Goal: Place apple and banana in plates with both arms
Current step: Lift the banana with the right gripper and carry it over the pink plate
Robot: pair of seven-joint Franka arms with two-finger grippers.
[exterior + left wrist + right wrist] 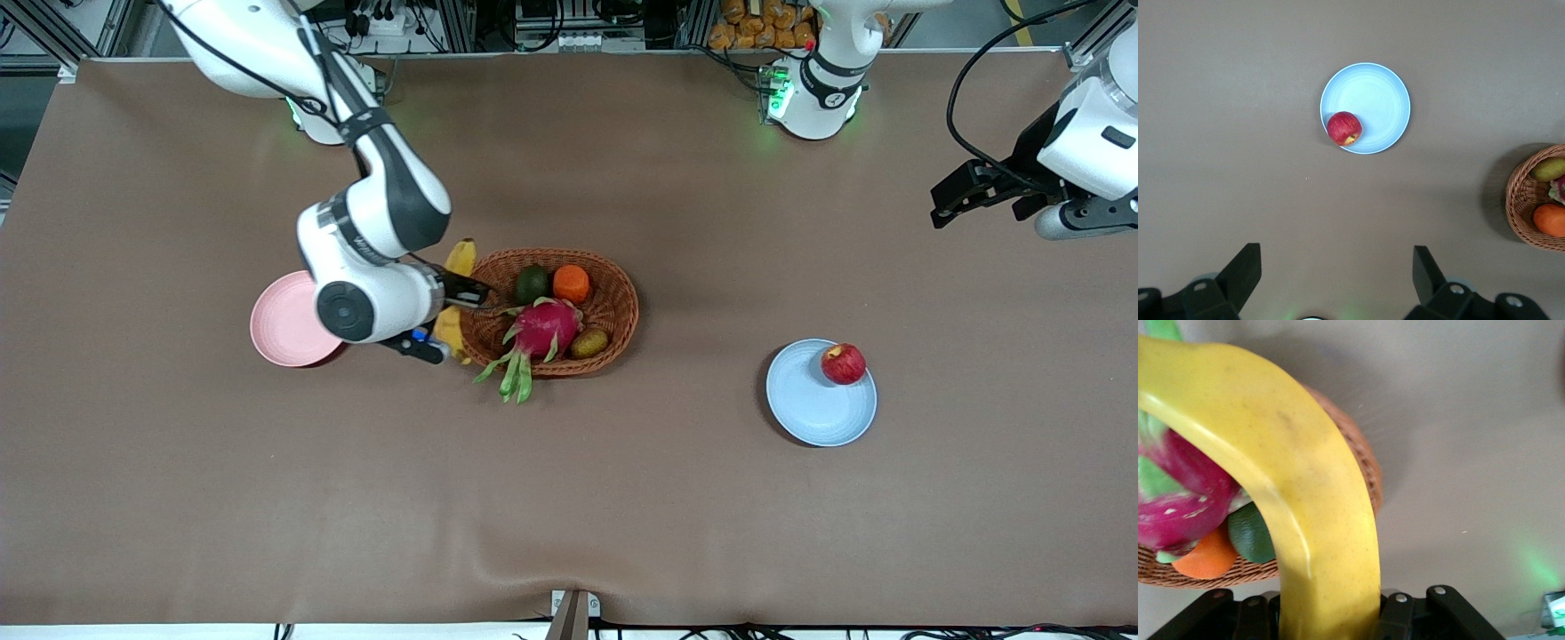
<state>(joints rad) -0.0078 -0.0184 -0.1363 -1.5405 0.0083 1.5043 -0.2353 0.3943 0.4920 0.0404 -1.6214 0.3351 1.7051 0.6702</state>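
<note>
The red apple [843, 364] sits on the pale blue plate [813, 404], at its rim farthest from the front camera; both also show in the left wrist view, the apple [1344, 129] on the plate [1375, 100]. My left gripper [965, 196] is open and empty, up in the air at the left arm's end of the table. My right gripper [447, 311] is shut on the yellow banana [457, 267], held between the pink plate [283, 331] and the wicker basket [613, 307]. The banana [1298, 500] fills the right wrist view.
The basket holds a magenta dragon fruit [538, 333], an orange [571, 284], a dark green fruit [532, 284] and a small brownish fruit [589, 343]. The right arm's wrist partly covers the pink plate.
</note>
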